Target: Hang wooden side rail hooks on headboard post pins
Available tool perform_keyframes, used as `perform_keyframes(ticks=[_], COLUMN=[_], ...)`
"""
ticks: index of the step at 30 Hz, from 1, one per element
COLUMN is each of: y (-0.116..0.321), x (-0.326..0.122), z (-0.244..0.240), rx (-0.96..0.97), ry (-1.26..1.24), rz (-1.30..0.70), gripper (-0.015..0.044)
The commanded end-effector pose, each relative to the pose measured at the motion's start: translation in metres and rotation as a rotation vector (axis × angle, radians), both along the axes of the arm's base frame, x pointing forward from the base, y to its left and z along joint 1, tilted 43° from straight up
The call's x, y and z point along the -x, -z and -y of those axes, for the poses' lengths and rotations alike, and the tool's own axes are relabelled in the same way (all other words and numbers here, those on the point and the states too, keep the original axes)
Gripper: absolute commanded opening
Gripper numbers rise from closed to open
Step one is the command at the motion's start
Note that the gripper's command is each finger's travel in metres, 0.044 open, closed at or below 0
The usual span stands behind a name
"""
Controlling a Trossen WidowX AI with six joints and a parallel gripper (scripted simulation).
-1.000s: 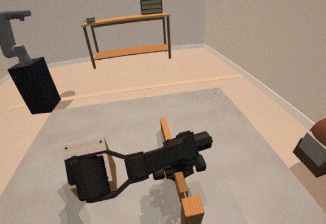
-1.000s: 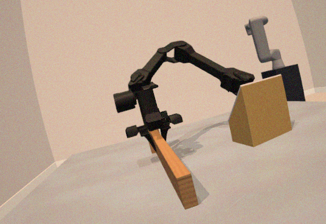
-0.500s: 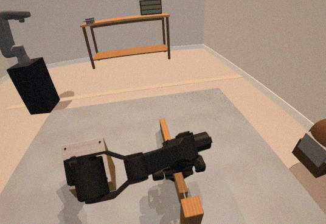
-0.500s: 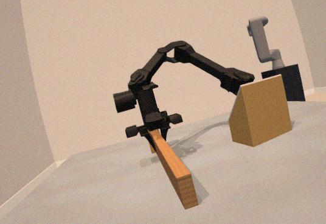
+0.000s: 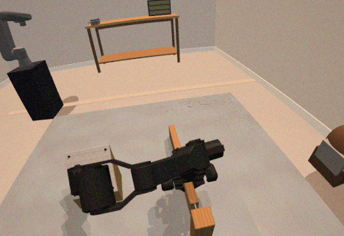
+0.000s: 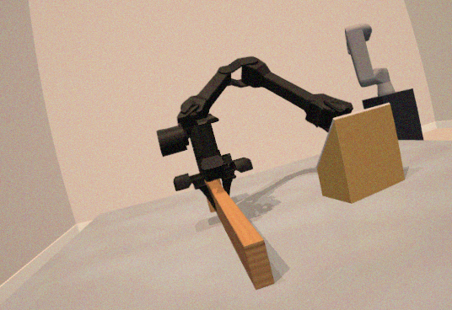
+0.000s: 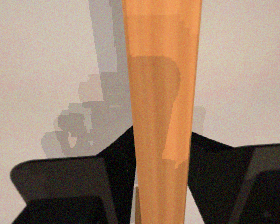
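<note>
Black arm (image 5: 144, 177) (image 6: 287, 89) reaches across grey bench (image 5: 112, 129) (image 6: 126, 258) (image 7: 241, 75), claw (image 5: 186, 183) (image 6: 217, 195) (image 7: 151, 128) closed on wooden rail (image 5: 173, 135) (image 6: 240, 220) (image 7: 161, 100). Rail's near end just beside headboard post (image 5: 203, 217) (image 6: 211, 206), narrow gap visible between; hook seating can't be told. Post cut off by bottom edge. Pale-faced block (image 5: 90, 154) (image 6: 367, 157) by the arm's left-hand end in view, two dark dots on top. Back: wooden side table (image 5: 138, 20) with lower shelf, slatted box (image 5: 159, 14) and small grey item (image 5: 95, 22) on top. Grey second arm (image 5: 7, 39) (image 6: 358, 56) on black pedestal (image 5: 35, 90) (image 6: 402, 119), upper left.
</note>
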State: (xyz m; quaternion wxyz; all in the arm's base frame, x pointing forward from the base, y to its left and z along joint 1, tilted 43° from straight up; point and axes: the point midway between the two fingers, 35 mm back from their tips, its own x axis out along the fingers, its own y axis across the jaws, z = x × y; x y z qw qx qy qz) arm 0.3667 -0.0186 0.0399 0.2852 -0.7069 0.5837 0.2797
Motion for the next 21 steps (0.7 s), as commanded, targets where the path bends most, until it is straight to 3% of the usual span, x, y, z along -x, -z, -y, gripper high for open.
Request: perform_keyframes(ticks=[1,21], y=[-0.0025,-0.0051], x=[-0.0015,-0.0005], z=[-0.0017,-0.0009], rx=[-0.004,-0.004], ry=[-0.006,-0.006], rz=[0.009,0.009], gripper=[0.0000,0.0000])
